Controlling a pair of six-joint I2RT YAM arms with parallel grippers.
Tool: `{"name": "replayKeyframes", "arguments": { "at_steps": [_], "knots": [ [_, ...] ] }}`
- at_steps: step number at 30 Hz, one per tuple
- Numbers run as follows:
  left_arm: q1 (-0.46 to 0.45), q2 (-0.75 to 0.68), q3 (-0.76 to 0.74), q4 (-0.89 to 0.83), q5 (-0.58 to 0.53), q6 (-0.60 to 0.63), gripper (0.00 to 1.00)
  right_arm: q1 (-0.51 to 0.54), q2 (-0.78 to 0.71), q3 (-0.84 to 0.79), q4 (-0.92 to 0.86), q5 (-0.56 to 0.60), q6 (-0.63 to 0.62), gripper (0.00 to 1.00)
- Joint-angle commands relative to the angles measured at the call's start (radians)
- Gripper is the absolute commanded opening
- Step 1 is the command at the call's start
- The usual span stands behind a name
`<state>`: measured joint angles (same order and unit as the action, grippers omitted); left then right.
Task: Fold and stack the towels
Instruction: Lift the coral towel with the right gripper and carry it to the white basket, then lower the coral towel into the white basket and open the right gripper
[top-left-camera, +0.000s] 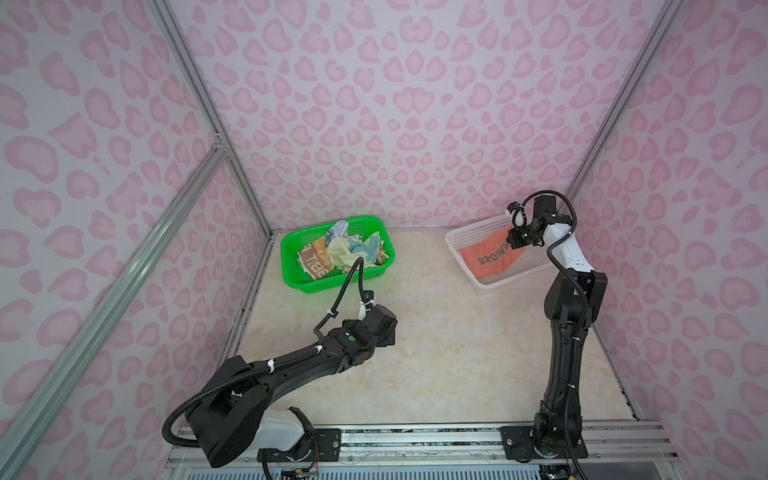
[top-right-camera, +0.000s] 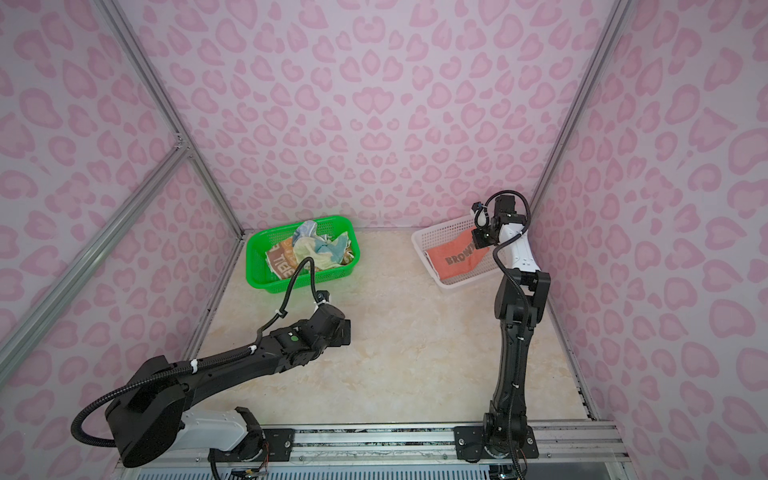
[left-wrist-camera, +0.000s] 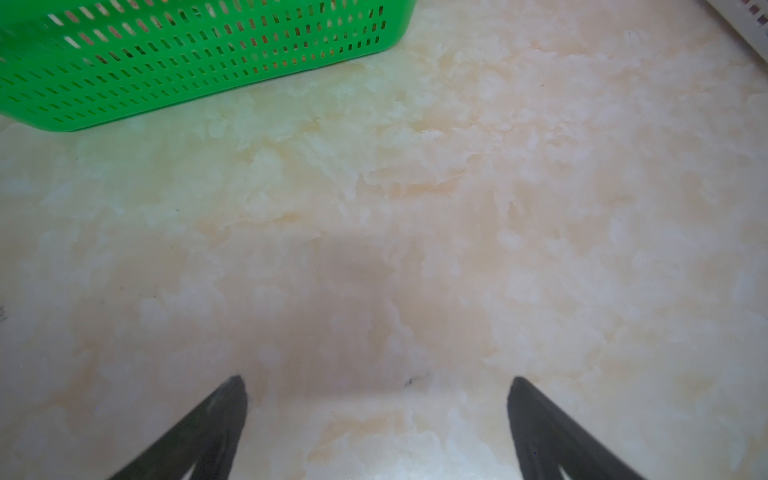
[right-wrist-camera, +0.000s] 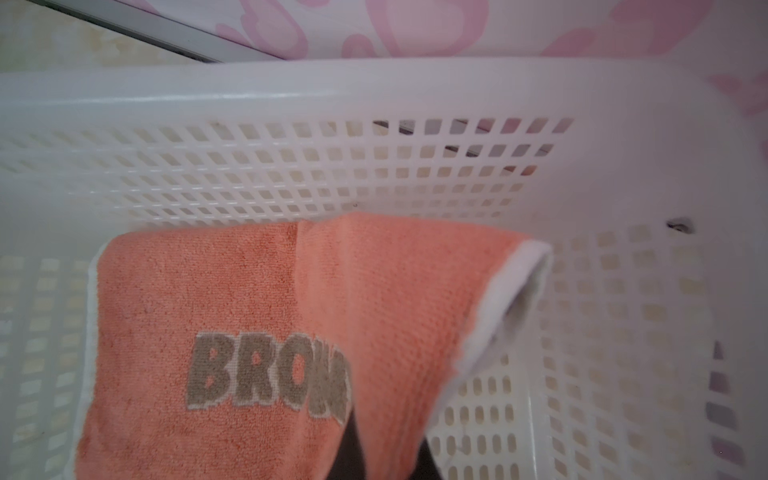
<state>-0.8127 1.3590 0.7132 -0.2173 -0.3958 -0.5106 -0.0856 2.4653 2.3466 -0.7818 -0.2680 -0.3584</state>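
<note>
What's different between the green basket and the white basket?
The green basket holds a crumpled heap of towels; the white basket holds one coral towel lying mostly flat. The green basket stands at the back left in both top views, the white basket at the back right. Both are perforated plastic.

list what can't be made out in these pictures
Right gripper: coral terry towel drapes over its jaws in the right wrist view; grip unclear.
Towel's lettering: its folded flap covers the word's end.
Green perforated plastic basket: crumpled cloths overlap, count unclear in both top views.
</note>
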Motion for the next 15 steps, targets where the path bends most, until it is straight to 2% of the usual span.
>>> {"name": "replayKeyframes", "arguments": {
  "at_steps": [1,3,4,5,9,15],
  "knots": [
    [0.001,0.003,0.0,0.008,-0.014,0.001,1.0,0.0,0.018,0.005,-0.007,0.027,0.022,0.43],
    [0.001,-0.001,-0.004,0.008,-0.014,0.003,1.0,0.0,0.017,0.005,-0.001,0.036,0.042,0.64],
    [0.001,-0.003,-0.005,0.009,-0.014,0.004,1.0,0.0,0.014,0.007,0.002,0.038,0.051,0.84],
    [0.001,-0.007,-0.007,0.008,-0.014,0.006,1.0,-0.002,0.011,0.005,0.004,0.043,0.066,0.98],
    [0.001,-0.027,-0.024,0.016,-0.019,0.009,1.0,0.001,-0.02,-0.01,0.023,0.067,0.103,0.99],
    [0.001,-0.051,-0.046,0.028,-0.038,0.006,0.98,0.008,-0.118,-0.131,0.111,0.086,0.131,0.99]
  ]
}}
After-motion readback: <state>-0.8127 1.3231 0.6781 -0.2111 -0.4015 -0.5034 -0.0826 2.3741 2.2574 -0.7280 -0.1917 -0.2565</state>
